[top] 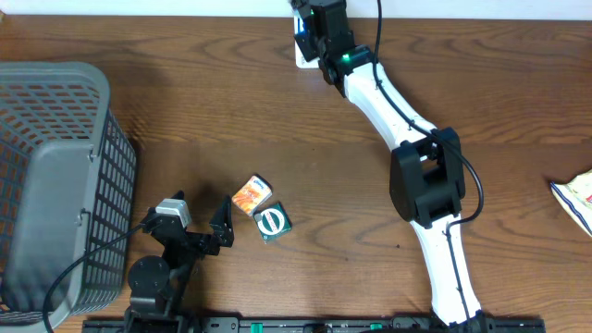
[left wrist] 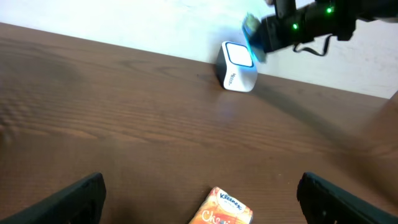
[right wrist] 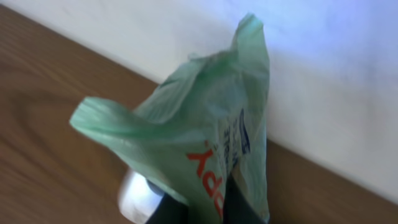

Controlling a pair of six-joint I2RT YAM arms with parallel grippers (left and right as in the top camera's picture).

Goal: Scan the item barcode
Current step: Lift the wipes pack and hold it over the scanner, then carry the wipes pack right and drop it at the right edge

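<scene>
- Orange tissue pack (left wrist: 227, 208): we read "Kleenex" in dark lettering. Larger letters beneath begin "Cho" and are cut off by the frame edge.
- Green bag (right wrist: 205, 143): we read red letters, upside down, ending "ppy". The blue small print beside them is illegible.
- White scanner (left wrist: 237, 74): the side marking is too small to read.

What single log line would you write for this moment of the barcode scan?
right end effector: shut on green packet | position: close to scanner | left end effector: open, near tissue pack

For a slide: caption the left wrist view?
Between the open left fingers lies an orange tissue pack; beyond, the right arm holds a packet at the white scanner.
</scene>
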